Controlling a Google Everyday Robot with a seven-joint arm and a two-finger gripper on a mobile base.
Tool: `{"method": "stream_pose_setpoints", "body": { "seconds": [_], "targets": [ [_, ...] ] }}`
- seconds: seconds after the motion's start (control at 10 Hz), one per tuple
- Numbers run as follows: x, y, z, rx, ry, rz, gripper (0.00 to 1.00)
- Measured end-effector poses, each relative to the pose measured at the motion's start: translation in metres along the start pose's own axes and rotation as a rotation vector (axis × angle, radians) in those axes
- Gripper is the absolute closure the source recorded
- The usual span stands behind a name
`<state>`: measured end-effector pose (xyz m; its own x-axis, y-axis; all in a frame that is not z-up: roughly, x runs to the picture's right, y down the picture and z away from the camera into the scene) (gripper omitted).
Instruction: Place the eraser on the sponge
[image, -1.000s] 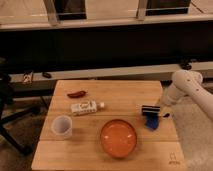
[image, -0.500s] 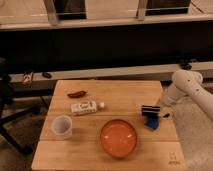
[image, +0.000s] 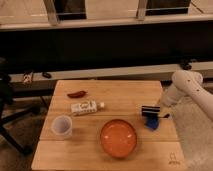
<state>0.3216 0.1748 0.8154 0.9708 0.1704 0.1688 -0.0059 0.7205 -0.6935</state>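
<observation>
Nothing had visibly shifted since the earlier frame: the eraser (image: 149, 109) sat over the far edge of the sponge (image: 151, 123), near the right side of the worktop (image: 120, 92). The gripper (image: 160, 112) merged darkly with the eraser's right end, so whether it grasped or had released could not be told.

light: dim, warm, from overhead | far: you see pale glare along the window strip (image: 100, 21), dark wall (image: 110, 50) below | gripper (image: 158, 111) at the table (image: 125, 95) right edge: evenly lit
</observation>
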Motion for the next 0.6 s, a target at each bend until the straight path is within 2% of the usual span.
{"method": "stream_pose_setpoints", "body": {
  "seconds": [0.2,0.3,0.6],
  "targets": [
    [-0.0001,0.0010,-0.0007,0.000,0.000,0.001,0.42],
    [-0.0003,0.0015,-0.0008,0.000,0.000,0.002,0.38],
    [-0.0004,0.0027,-0.0016,-0.001,0.000,0.002,0.41]
  ]
}}
